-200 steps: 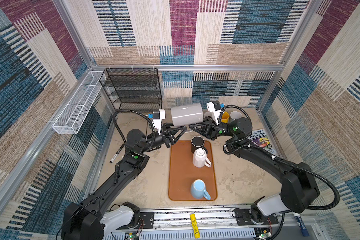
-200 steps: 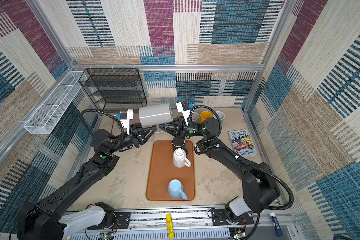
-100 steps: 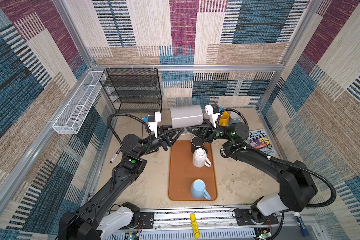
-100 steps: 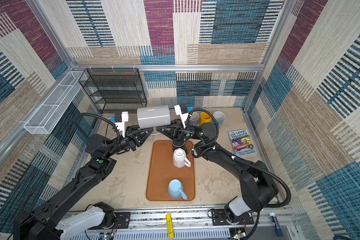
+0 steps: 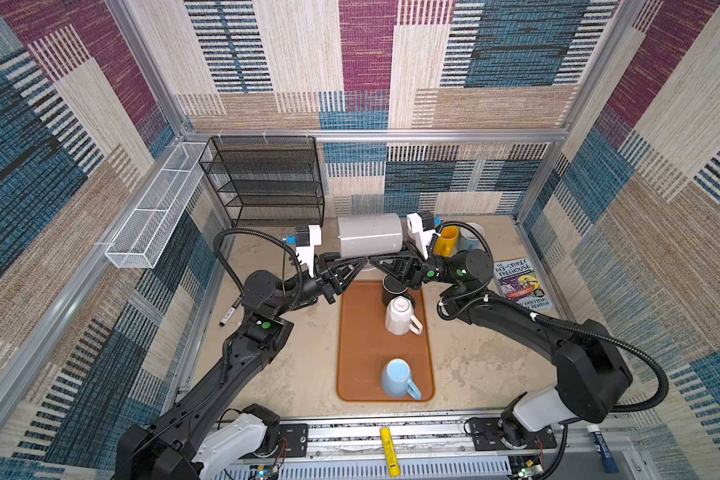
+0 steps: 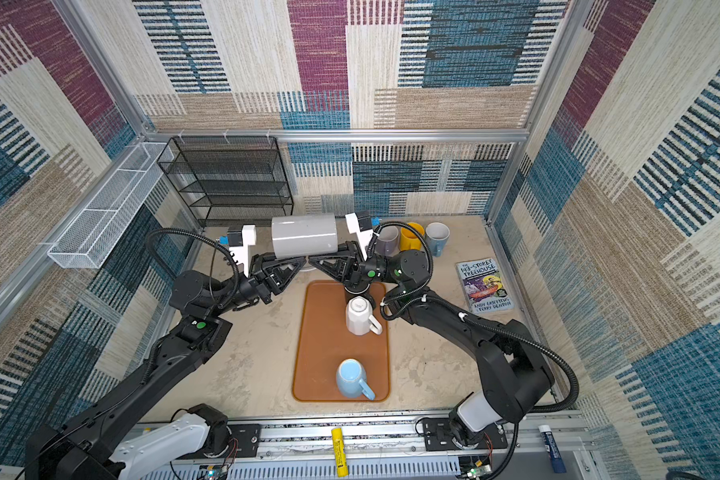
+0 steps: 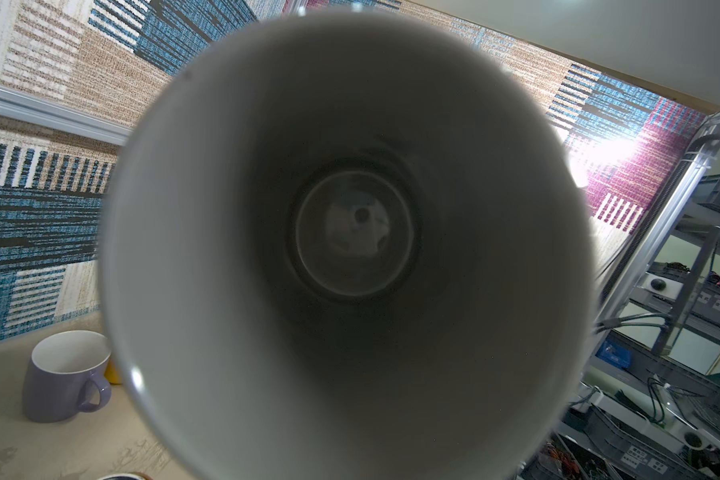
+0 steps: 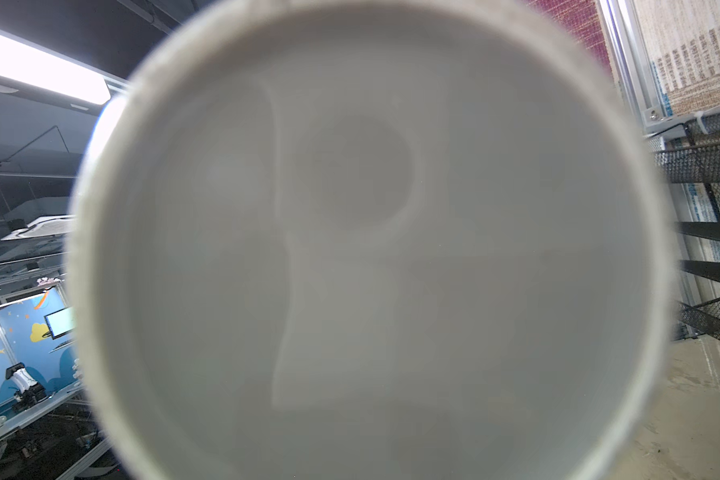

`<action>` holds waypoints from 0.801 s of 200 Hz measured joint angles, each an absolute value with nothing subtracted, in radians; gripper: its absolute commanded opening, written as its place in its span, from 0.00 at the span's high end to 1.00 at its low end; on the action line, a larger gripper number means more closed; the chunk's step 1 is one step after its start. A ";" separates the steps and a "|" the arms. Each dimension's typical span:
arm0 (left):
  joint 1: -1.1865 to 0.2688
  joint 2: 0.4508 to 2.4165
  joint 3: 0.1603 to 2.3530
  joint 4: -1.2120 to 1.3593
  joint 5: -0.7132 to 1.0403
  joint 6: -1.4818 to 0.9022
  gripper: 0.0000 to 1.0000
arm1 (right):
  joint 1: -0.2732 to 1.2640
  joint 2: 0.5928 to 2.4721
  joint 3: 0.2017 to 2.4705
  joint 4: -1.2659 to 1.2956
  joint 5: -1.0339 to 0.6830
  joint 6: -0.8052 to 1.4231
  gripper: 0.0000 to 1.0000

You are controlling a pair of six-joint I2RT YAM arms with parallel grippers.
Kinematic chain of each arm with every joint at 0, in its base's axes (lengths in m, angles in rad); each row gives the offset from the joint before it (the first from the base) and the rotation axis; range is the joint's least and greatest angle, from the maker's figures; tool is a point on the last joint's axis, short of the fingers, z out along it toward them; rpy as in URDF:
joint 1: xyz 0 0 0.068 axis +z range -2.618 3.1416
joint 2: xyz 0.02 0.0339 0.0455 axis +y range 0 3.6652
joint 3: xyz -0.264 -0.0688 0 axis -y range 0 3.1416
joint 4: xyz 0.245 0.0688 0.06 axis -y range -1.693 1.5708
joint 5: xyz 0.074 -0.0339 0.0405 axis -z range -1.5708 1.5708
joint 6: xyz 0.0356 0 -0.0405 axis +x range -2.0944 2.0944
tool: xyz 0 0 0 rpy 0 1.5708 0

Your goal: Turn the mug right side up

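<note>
Grey mug (image 5: 370,236) sideways in midair

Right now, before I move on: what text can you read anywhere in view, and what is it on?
"THE 143-STOREY TREEHOUSE": title on the book cover.
"ANDY GRIFFITHS" and "TERRY DENTON": bottom of the same cover; the sign between the names is unclear.
Yellow tube on the front rail: dark print, too small to read.
Blue-and-white tube: label too small to read.
Marker: label too small to read.

Mug (image 5: 369,236) aloft near tray (image 5: 358,345) far end
</note>
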State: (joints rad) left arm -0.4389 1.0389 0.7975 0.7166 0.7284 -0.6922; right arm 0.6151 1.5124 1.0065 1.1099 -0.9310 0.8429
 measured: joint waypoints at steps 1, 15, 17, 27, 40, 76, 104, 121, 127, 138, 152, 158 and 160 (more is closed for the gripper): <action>-0.439 1.039 0.797 0.717 0.728 -0.692 0.77 | 0.615 1.512 1.006 1.110 -0.931 0.843 1.00; -0.439 1.038 0.796 0.714 0.729 -0.693 0.79 | 0.615 1.512 1.001 1.112 -0.928 0.843 1.00; -0.439 1.038 0.796 0.714 0.730 -0.693 0.79 | 0.615 1.512 1.000 1.113 -0.928 0.843 1.00; -0.439 1.037 0.796 0.710 0.732 -0.693 0.81 | 0.615 1.511 0.997 1.114 -0.928 0.843 1.00; -0.440 1.034 0.794 0.704 0.733 -0.693 0.88 | 0.616 1.509 0.992 1.117 -0.927 0.843 1.00; -0.440 1.021 0.787 0.699 0.733 -0.695 1.00 | 0.617 1.503 0.986 1.114 -0.925 0.828 1.00; -0.440 1.015 0.785 0.695 0.732 -0.691 1.00 | 0.620 1.497 0.986 1.095 -0.923 0.814 1.00; -0.440 1.013 0.785 0.692 0.730 -0.686 1.00 | 0.620 1.489 0.989 1.063 -0.923 0.793 1.00; -0.440 1.013 0.784 0.692 0.728 -0.683 1.00 | 0.620 1.486 0.991 1.051 -0.921 0.785 1.00; -0.440 1.015 0.783 0.694 0.723 -0.683 1.00 | 0.620 1.481 0.994 1.026 -0.919 0.769 1.00; -0.439 1.025 0.780 0.714 0.721 -0.687 1.00 | 0.620 1.474 1.000 0.994 -0.913 0.748 1.00; -0.439 1.033 0.777 0.727 0.720 -0.694 1.00 | 0.620 1.470 1.003 0.972 -0.911 0.738 0.99; -0.439 1.035 0.776 0.731 0.720 -0.697 1.00 | 0.619 1.468 1.004 0.965 -0.909 0.735 0.98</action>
